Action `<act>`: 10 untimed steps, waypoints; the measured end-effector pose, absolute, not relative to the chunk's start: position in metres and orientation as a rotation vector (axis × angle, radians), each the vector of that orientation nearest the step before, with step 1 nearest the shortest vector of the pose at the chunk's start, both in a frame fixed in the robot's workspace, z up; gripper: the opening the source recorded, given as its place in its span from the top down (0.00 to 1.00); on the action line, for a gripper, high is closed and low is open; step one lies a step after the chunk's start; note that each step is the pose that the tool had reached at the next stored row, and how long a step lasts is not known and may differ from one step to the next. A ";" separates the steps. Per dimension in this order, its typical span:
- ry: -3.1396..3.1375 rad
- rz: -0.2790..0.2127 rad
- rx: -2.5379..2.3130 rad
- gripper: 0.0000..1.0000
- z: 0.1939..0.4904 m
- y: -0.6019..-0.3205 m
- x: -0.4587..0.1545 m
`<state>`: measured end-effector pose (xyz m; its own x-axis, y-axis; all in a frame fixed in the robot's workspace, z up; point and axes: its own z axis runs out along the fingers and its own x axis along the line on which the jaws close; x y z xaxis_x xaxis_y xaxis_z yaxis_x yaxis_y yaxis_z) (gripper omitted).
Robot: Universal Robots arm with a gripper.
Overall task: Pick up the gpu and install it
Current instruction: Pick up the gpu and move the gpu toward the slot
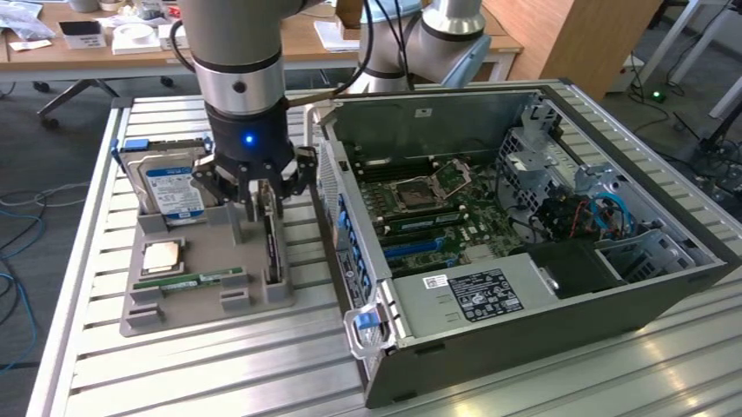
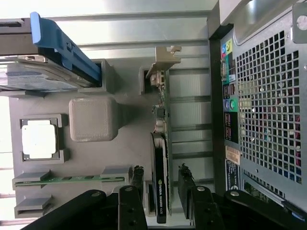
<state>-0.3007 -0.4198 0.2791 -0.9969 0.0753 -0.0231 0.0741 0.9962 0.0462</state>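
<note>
Now the gripper (image 1: pixel 267 205) stands open astride the gpu (image 2: pixel 160 160), a thin dark card with a pale metal bracket (image 2: pixel 163 59), upright on edge in the matte grey tray (image 1: pixel 174 314) on the ribbed worktop (image 1: pixel 232 375).

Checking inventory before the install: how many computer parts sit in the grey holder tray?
4: the hard drive at the far end, the CPU, the memory stick in front, and the gpu standing on edge nearest the case. None look hidden.
</note>
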 end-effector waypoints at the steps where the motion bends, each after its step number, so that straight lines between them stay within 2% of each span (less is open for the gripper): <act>1: 3.114 0.071 0.117 0.57 0.279 -0.420 -0.301; 10: 3.114 0.071 0.117 0.57 0.260 -0.420 -0.301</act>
